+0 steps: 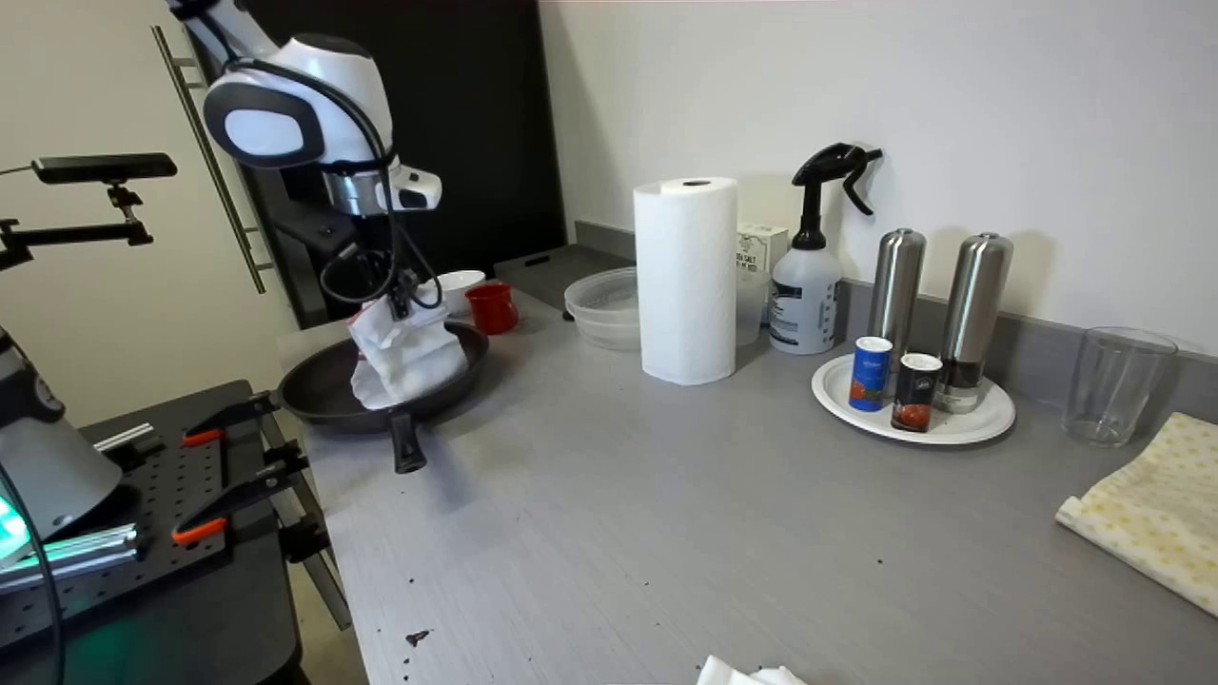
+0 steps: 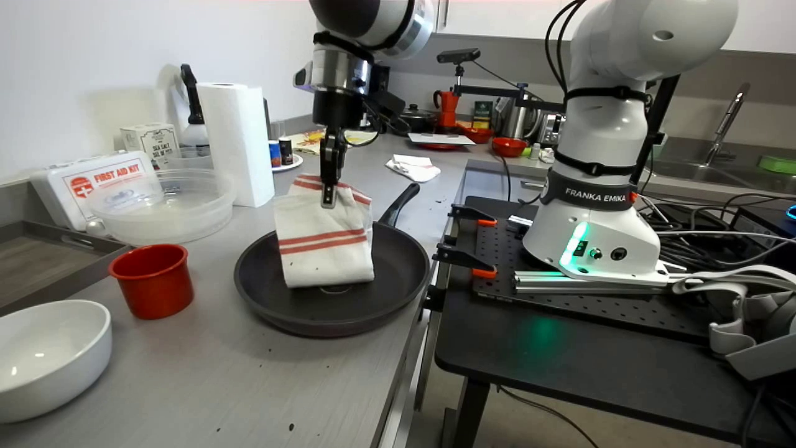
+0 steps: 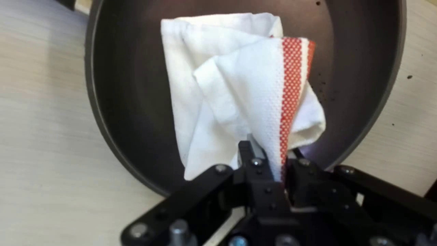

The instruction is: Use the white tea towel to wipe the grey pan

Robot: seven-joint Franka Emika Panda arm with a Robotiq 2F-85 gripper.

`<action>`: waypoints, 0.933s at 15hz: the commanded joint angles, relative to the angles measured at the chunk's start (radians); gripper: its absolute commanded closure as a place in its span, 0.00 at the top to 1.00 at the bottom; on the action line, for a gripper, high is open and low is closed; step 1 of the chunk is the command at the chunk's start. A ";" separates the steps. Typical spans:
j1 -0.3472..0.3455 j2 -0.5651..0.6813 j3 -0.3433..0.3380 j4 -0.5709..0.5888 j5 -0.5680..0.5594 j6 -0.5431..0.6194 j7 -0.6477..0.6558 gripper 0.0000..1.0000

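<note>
Wrist view showed the end effector pinched tight on a fold of the white tea towel, whose lower part was inside the grey pan, which stood on the surface in both exterior views.

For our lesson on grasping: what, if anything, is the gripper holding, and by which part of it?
The white tea towel: the gripper pinches a folded upper part, with a red stripe running between its jaws.

Wide open counter past the handle of the pan; toward the wall, red cup, plastic tub, paper roll crowd the way!
</note>
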 commanded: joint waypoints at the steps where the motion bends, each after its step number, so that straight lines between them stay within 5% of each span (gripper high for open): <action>1: -0.025 0.166 0.023 0.043 -0.031 0.043 0.011 0.03; 14: -0.202 0.418 0.250 0.150 -0.071 -0.028 -0.047 0.03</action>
